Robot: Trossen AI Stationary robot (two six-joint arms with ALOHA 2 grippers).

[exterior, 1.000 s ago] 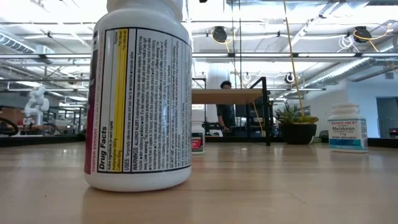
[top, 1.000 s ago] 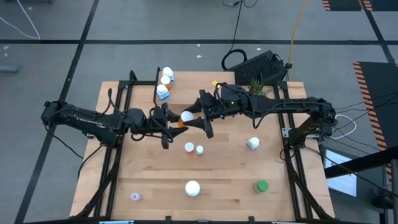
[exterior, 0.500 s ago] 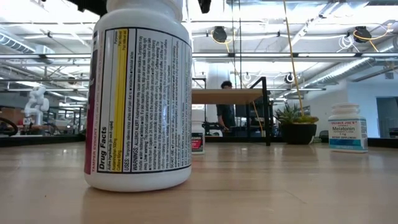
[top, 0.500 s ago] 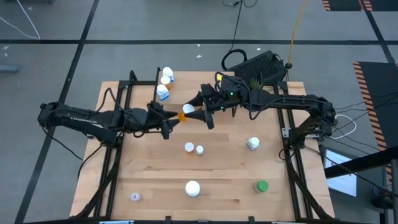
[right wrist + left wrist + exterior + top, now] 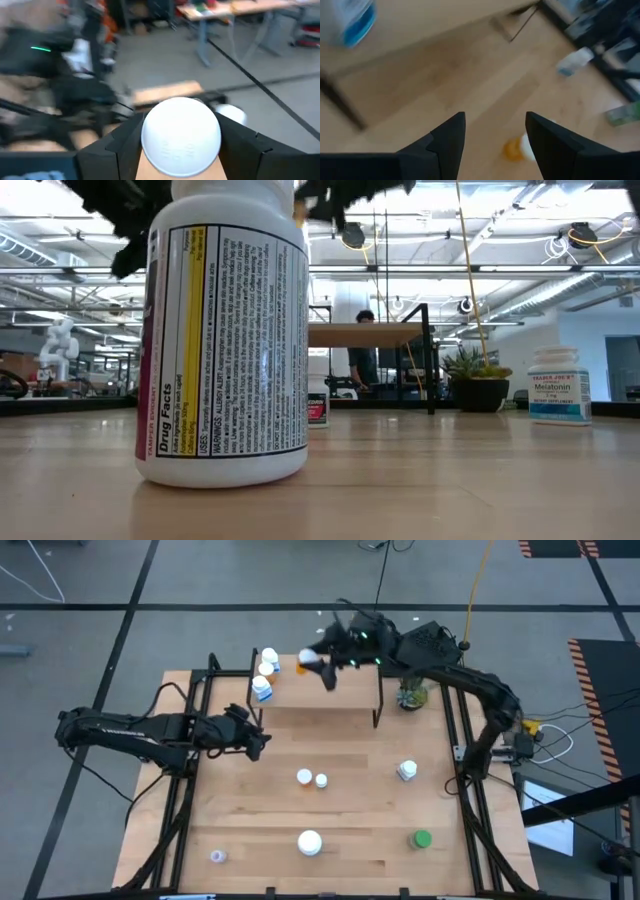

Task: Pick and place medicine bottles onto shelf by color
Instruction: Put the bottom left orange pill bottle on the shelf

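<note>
My right gripper (image 5: 318,665) hangs over the far edge of the light-wood shelf (image 5: 330,692), shut on an orange bottle with a white cap (image 5: 308,661). Three blue-white and orange bottles (image 5: 265,672) stand at the shelf's left end. My left gripper (image 5: 256,741) is open over the table, left of the shelf's near edge; in its wrist view the fingers (image 5: 447,140) frame bare wood and a white-capped orange bottle (image 5: 517,148) on the table. More bottles stand on the table: two small ones (image 5: 312,778), a white one (image 5: 406,771), a big white-capped one (image 5: 310,842), a green-capped one (image 5: 421,838) and a pale purple one (image 5: 218,856). My right gripper pinches the orange bottle between its two fingers (image 5: 122,147), one on each side just below the white cap (image 5: 181,136). The cap faces the wrist camera, so the bottle points back along the fingers. The bottle is tilted and lifted clear above the shelf.
A potted plant (image 5: 410,693) stands by the shelf's right legs. In the low view a large white bottle (image 5: 220,340) fills the foreground, and a melatonin bottle (image 5: 558,385) stands to the right. A person (image 5: 362,360) sits in the room beyond. Bare wood lies at the table's left and right sides.
My right gripper has carried the orange bottle from the table's middle, beside the left gripper, toward the far edge, and now holds it over the shelf. My left gripper has drawn back toward the table's left edge and no longer touches the bottle.
</note>
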